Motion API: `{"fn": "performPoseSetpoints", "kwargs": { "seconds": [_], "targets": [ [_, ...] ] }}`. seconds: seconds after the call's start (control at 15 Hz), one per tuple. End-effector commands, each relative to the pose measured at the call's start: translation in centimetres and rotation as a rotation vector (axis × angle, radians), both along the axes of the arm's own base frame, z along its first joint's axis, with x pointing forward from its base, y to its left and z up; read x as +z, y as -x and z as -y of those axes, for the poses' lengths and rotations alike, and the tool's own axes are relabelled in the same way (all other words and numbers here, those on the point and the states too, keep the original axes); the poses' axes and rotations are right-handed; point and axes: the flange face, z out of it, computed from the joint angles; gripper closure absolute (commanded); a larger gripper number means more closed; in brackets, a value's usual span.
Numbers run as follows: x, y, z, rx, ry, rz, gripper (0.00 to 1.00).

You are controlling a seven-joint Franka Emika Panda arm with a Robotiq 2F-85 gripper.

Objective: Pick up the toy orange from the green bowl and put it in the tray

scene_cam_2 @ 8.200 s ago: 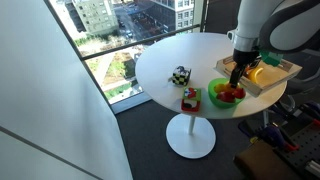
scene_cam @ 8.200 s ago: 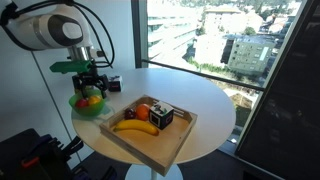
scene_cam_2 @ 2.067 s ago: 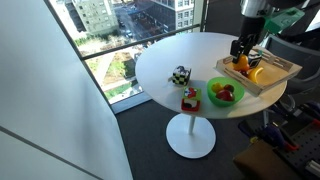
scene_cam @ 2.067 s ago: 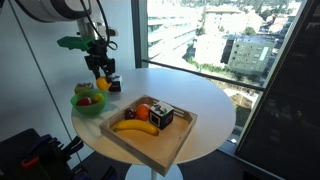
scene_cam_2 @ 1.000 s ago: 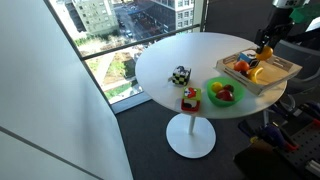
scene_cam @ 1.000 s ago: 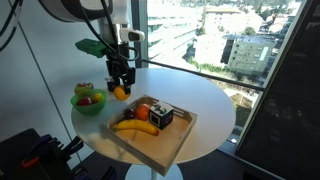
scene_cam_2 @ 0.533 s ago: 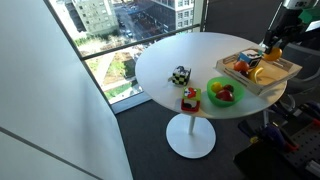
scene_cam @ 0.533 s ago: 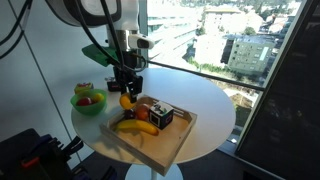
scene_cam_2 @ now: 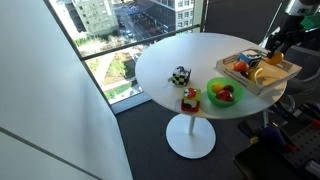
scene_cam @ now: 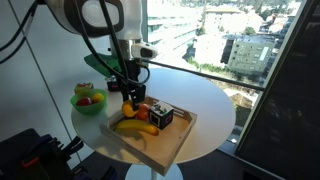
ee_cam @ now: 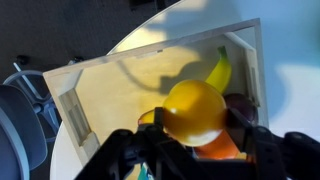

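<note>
I'm gripping the small round yellow toy orange (ee_cam: 194,110) in the hand (scene_cam: 129,96). It's hanging straight above the square light-wood tray (ee_cam: 115,95).

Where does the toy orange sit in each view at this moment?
In an exterior view: left of centre, toy orange held in the claw over the tray, on its side nearest the green bowl.
In an exterior view: far right, upper part, toy orange held above the tray.
Wrist view: centre, toy orange in the claw.
Shared landmark: the banana lying in the tray.
</note>
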Motion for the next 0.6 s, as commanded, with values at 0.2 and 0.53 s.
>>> {"fn": "performPoseSetpoints", "kwargs": {
  "seconds": [0.2,0.53],
  "targets": [
    [-0.02,0.0,0.01,0.002,0.0,-0.001,0.36],
    [-0.88,-0.25,-0.18,-0.005,0.011,-0.008,0.61]
  ]
}}
